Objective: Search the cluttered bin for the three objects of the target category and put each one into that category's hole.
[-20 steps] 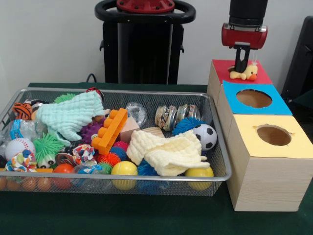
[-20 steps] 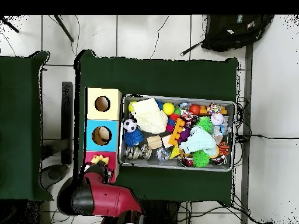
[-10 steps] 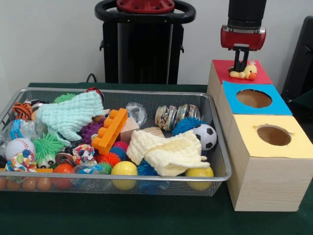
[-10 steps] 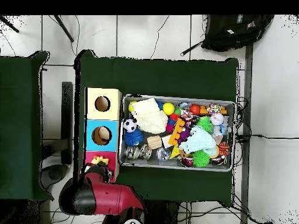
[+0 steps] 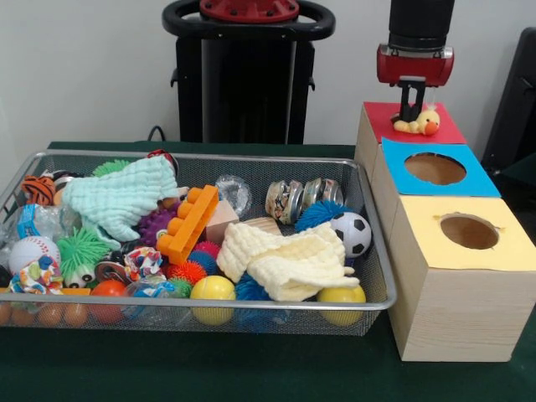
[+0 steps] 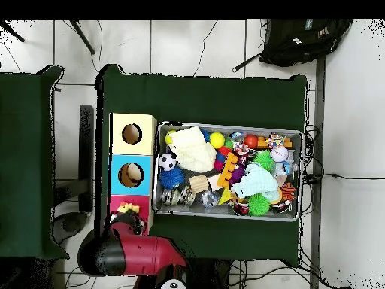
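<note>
A small pale-yellow duck figure point(image 5: 421, 125) with an orange beak rests on the red top point(image 5: 448, 131) of the far wooden box. My gripper point(image 5: 410, 117) comes straight down onto it and looks shut on its body. In the overhead view the duck figure point(image 6: 129, 205) lies over the red top beside the arm's red wrist. The wire mesh bin point(image 5: 209, 157) stands to the left, full of toys. No other such figure shows among them.
A blue-topped box point(image 5: 481, 180) and a yellow-topped box point(image 5: 511, 251), each with a round hole, stand in a row before the red one. The bin holds a soccer ball point(image 5: 352, 233), yellow balls, two cloths, spiky balls and an orange brick point(image 5: 188, 224).
My gripper has hardly moved above the red top, and the duck figure still rests on it. Nothing in the bin has moved.
</note>
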